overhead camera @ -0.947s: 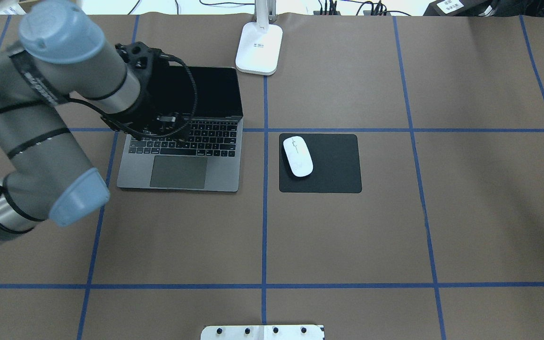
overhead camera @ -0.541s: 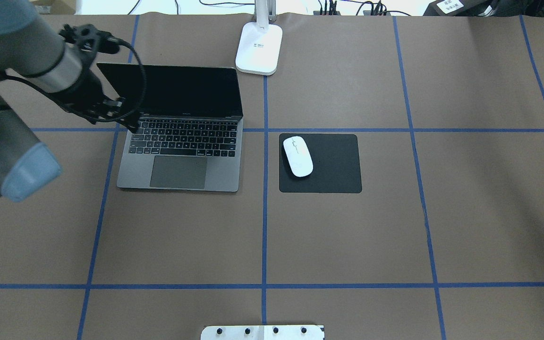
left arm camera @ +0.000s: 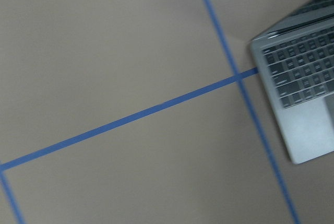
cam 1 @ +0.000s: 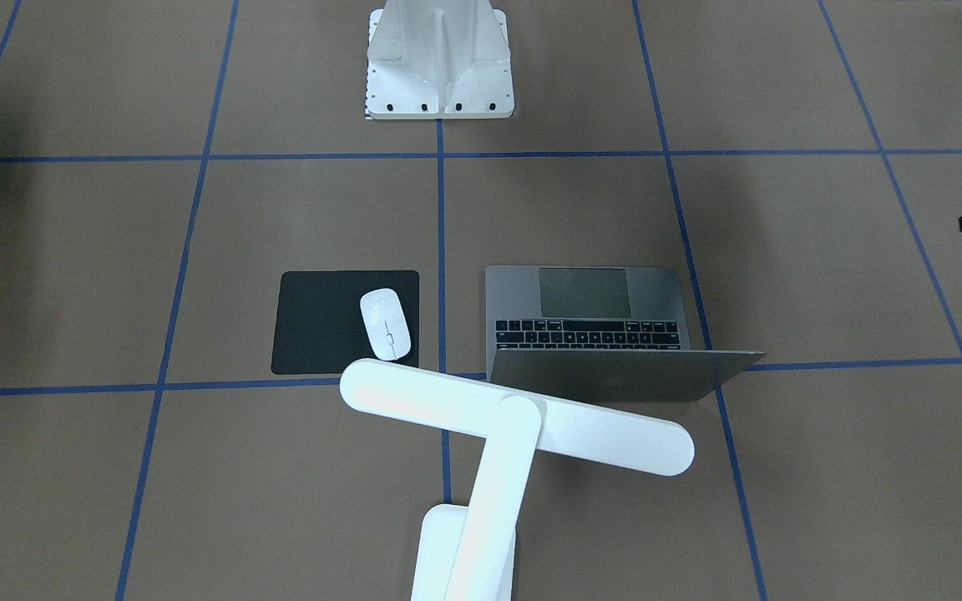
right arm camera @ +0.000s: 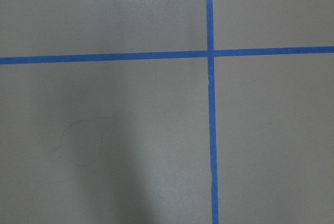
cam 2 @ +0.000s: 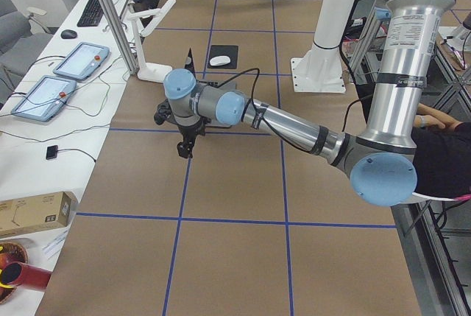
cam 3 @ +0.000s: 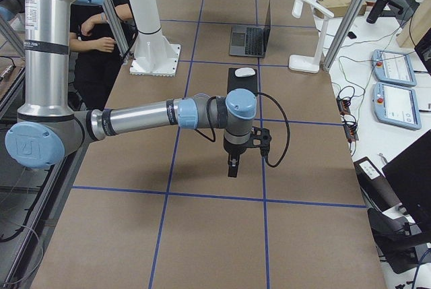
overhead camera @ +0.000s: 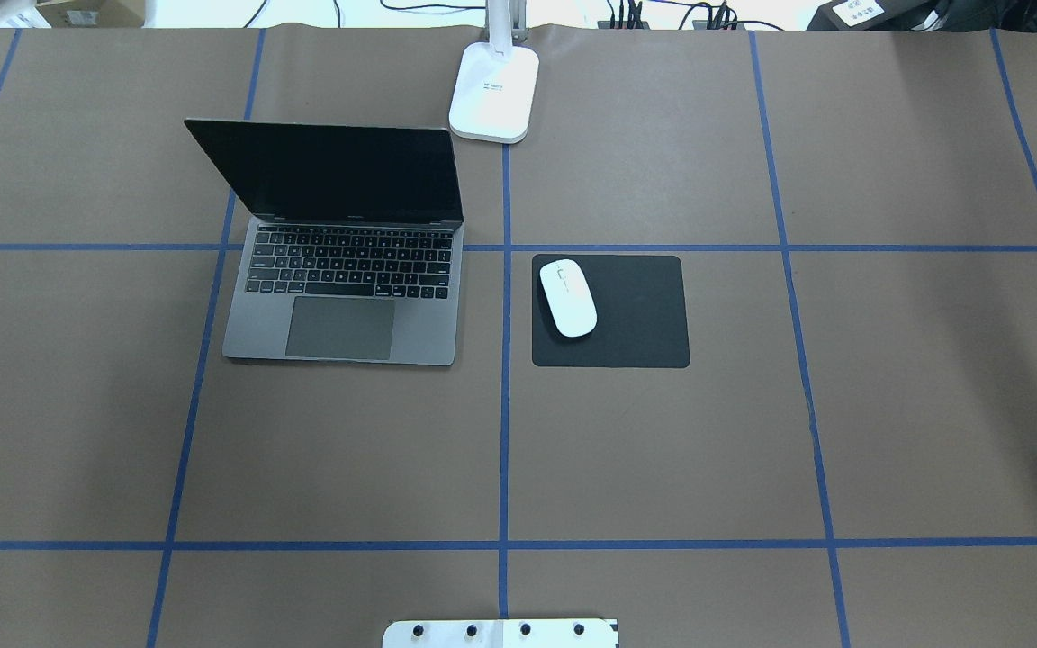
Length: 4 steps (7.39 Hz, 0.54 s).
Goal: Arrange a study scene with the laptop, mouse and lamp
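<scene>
The grey laptop [overhead camera: 343, 288] stands open on the table, its dark screen upright and its keys facing the robot; its corner [left arm camera: 302, 78] shows in the left wrist view. To its right the white mouse [overhead camera: 568, 309] lies on a black mat [overhead camera: 635, 324]. The white lamp has its base [overhead camera: 493, 90] at the table's far edge, and its bar head [cam 1: 514, 426] hangs high above the base. My left gripper [cam 2: 184, 146] hovers over bare table left of the laptop; I cannot tell its state. My right gripper [cam 3: 232, 166] hangs over bare table far from everything; I cannot tell its state either.
A white bolted pedestal [cam 1: 439, 58] stands at the robot's side of the table. Blue tape lines [overhead camera: 505, 405] grid the brown surface. Tablets and cables [cam 2: 59, 80] lie on a side bench beyond the lamp. A person [cam 3: 101, 40] sits behind the robot.
My left arm has pulled away from over the laptop's keyboard to the left and left the overhead view. The laptop, mouse and lamp have not moved.
</scene>
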Tool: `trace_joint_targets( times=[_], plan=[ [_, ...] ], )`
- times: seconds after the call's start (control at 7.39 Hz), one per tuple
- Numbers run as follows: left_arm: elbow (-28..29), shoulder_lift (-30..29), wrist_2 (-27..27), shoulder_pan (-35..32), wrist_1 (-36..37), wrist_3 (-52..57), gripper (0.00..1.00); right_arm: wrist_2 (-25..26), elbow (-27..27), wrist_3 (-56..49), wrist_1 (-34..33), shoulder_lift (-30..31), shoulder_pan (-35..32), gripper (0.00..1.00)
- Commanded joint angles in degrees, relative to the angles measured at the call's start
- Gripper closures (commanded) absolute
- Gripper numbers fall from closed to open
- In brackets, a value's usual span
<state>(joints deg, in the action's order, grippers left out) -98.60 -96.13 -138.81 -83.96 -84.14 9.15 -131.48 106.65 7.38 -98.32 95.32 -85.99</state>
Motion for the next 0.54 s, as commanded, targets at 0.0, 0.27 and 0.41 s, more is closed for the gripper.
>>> trace_joint_targets(
  times=[0.0, 0.27, 0.41],
  plan=[
    [8.49, 1.46, -0.15, -7.08, 0.03, 10.07, 0.00, -0.87, -0.56, -1.14, -0.02, 0.22, -0.67, 0.00],
    [3.44, 8.92, -0.23, -7.35, -0.32, 9.40, 0.00, -1.58, 0.31, -1.14, 0.24, 1.97, -1.28, 0.00],
    [3.59, 9.46, -0.15, -7.35, -0.06, 9.39, 0.00, -1.58, 0.32, -1.14, 0.06, 2.07, -2.42, 0.00]
  ],
)
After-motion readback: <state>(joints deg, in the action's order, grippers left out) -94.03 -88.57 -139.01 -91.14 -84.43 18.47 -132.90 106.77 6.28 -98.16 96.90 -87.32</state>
